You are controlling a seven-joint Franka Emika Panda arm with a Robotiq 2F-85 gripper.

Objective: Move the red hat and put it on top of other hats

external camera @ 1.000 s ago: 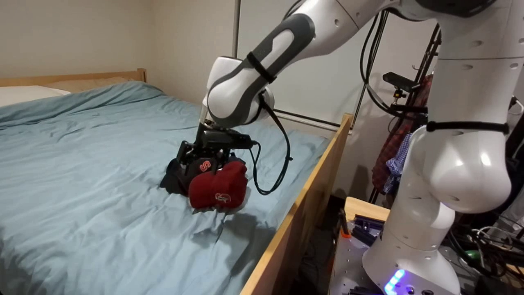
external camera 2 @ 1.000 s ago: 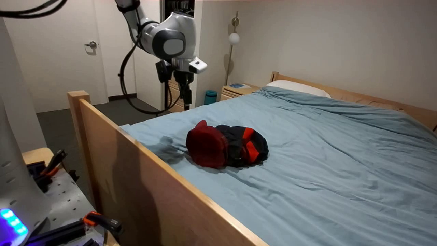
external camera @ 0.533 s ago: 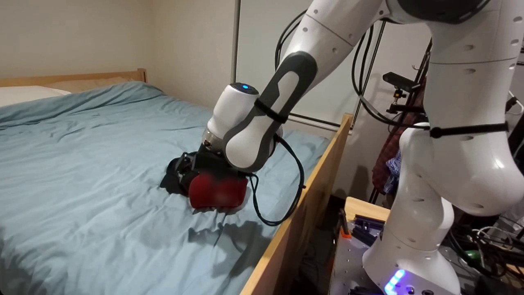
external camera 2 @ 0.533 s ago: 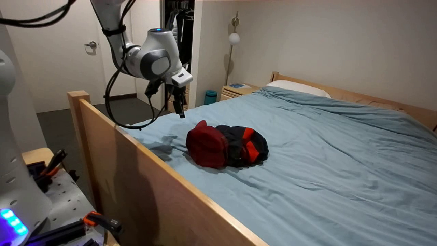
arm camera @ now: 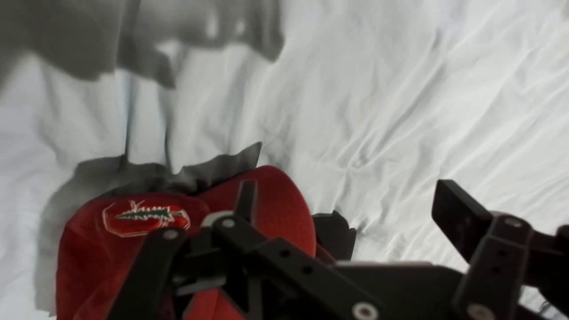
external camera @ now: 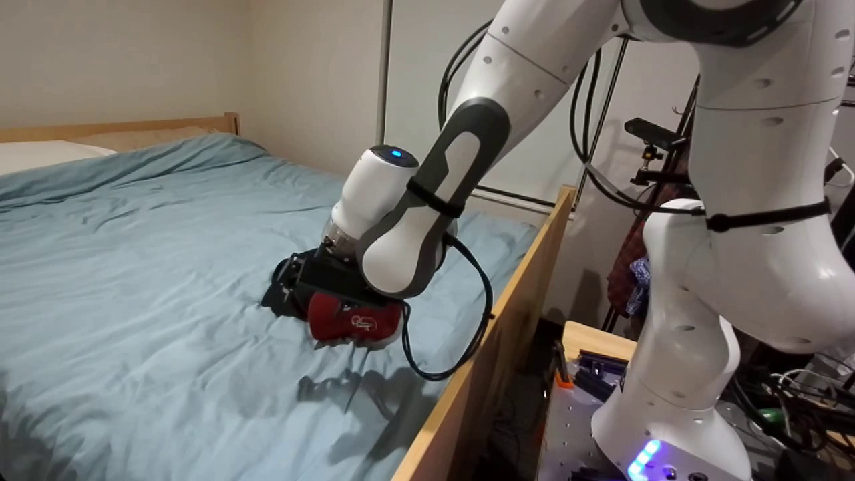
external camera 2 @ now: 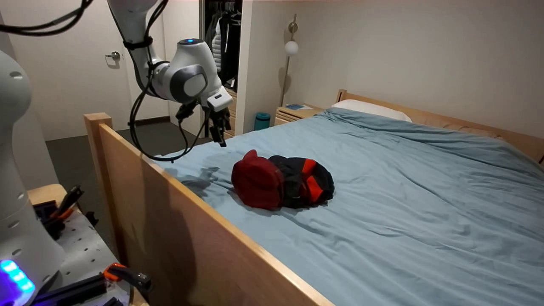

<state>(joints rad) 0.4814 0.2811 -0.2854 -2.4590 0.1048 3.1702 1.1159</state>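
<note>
Plainly, bed (external camera 2: 395, 187) bears red hat (external camera 2: 257, 180); closet (external camera 2: 208, 19) holds clothes (external camera 2: 230, 51).

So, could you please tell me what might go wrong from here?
The red hat appears to touch the dark hats, so lifting it might drag them. In the wrist view, the open gripper has one finger over the red hat, one over the sheet, so lowering straight down could squash the hat.

- We see subdued indoor light in both exterior views, with jagged shadows (external camera: 334, 389) on the wrinkled light-blue fabric sheet (external camera: 167, 267).
- We notice a broad shadow (external camera 2: 170, 238) darkening the flat pale-wood footboard (external camera 2: 229, 272).
- We catch glare from the blue-violet light strip (external camera: 644, 459) on the white robot base (external camera: 674, 394).
- Our wrist view washes the sheet nearly white and leaves the black jointed gripper (arm camera: 349, 200) soft.
</note>
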